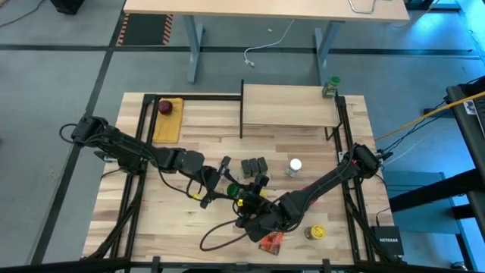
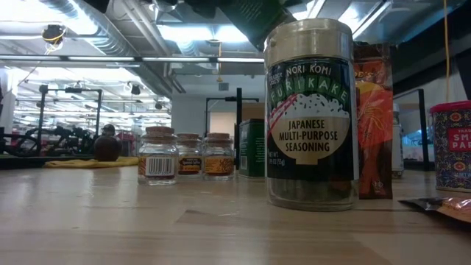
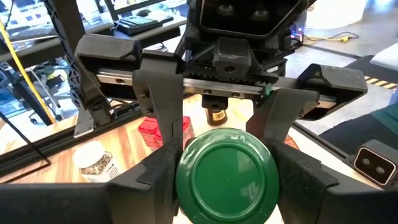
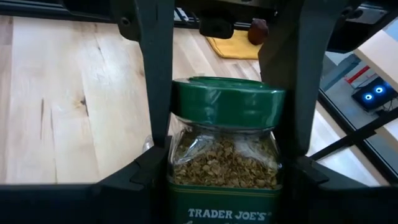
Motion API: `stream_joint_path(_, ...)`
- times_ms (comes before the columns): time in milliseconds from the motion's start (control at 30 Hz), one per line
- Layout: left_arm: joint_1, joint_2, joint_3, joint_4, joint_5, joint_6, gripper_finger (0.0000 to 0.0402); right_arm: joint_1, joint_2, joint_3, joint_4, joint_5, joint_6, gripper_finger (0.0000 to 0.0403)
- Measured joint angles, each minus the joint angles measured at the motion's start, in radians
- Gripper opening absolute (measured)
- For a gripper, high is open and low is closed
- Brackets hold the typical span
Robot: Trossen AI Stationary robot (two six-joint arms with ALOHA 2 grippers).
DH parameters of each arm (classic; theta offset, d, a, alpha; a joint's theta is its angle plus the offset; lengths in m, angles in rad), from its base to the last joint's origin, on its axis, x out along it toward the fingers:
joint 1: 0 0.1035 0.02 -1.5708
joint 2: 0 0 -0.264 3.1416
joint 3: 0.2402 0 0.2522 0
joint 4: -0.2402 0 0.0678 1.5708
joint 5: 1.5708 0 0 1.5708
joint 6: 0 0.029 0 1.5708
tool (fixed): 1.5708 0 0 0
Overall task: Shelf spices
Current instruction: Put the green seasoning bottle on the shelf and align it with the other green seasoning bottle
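I have the counter spread below me, with the shelf standing at its far edge, its board bare on top apart from 1 green-lidded jar by its right corner. Most spices are still down on the counter: 3 dark tins, a white-lidded jar, a yellow-lidded jar and an orange packet near the front.

Both arms meet at the middle front. The right end effector is clamped on the body of a green-lidded jar of flakes, 1 finger on each side. The left end effector faces it, its fingers apart and flanking that jar's lid closely; I cannot tell whether they touch it.

I read this as a hand-over. To do it well, I would bring the left fingers together squarely on the lid or just beneath it, confirm a firm hold before letting the right fingers part, keep the jar upright, and back the right arm out straight so nothing clips the tins or the tall furikake jar nearby.
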Motion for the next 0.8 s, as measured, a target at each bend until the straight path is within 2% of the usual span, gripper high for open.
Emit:
stream_joint_path(200, 0.0, 0.0, 0.0, -0.004, -0.01, 0.013, 0.0192, 0.0, 0.0, 0.0, -0.003, -0.002, -0.008, 0.0207)
stream_joint_path(333, 0.0, -0.031, 0.0, -0.05, -0.029, 0.016, 0.0195, 0.003, -0.001, 0.032, -0.032, 0.0, -0.01, 0.0264)
stream_joint_path(467, -0.013, -0.098, 0.024, -0.228, -0.07, 0.001, 0.0196, 0.018, -0.005, 0.091, -0.105, -0.023, -0.008, 0.0313)
stream_joint_path(600, -0.057, -0.138, 0.06, -0.382, -0.093, -0.062, 0.0195, 0.035, -0.006, 0.114, -0.146, -0.026, -0.006, 0.0335)
stream_joint_path(733, -0.118, -0.094, 0.059, -0.519, -0.086, -0.139, 0.0197, 0.038, -0.006, 0.114, -0.174, -0.025, -0.003, 0.034)
stream_joint_path(800, -0.143, -0.052, 0.058, -0.527, -0.087, -0.173, 0.0196, 0.036, -0.006, 0.114, -0.206, -0.025, 0.019, 0.034)
